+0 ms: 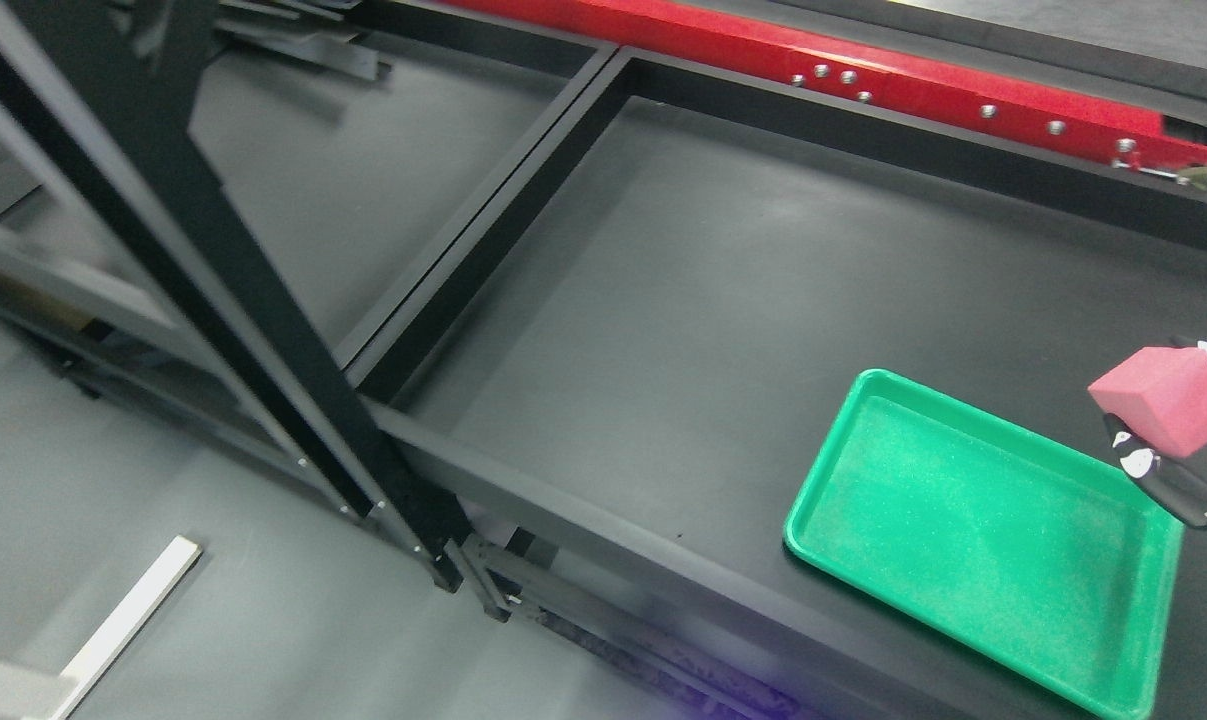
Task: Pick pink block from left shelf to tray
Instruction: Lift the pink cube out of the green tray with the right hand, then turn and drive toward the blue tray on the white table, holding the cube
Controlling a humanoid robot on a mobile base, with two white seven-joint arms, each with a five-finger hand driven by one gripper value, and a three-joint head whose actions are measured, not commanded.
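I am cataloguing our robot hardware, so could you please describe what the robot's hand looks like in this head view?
Only the right hand shows, at the picture's right edge. Its fingers are glossy black segments with white patches near the joints, and a white part shows at the top. More white-and-grey casing runs down the edge below. No cables or markings are discernible. The left hand is out of view.

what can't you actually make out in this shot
- Right hand, head view: mostly cut off by the right edge; only fingers around the pink block show.
- Left hand: out of frame.
- Green tray: bottom corner cut by the lower edge.
- Left shelf: blurred behind the black post.
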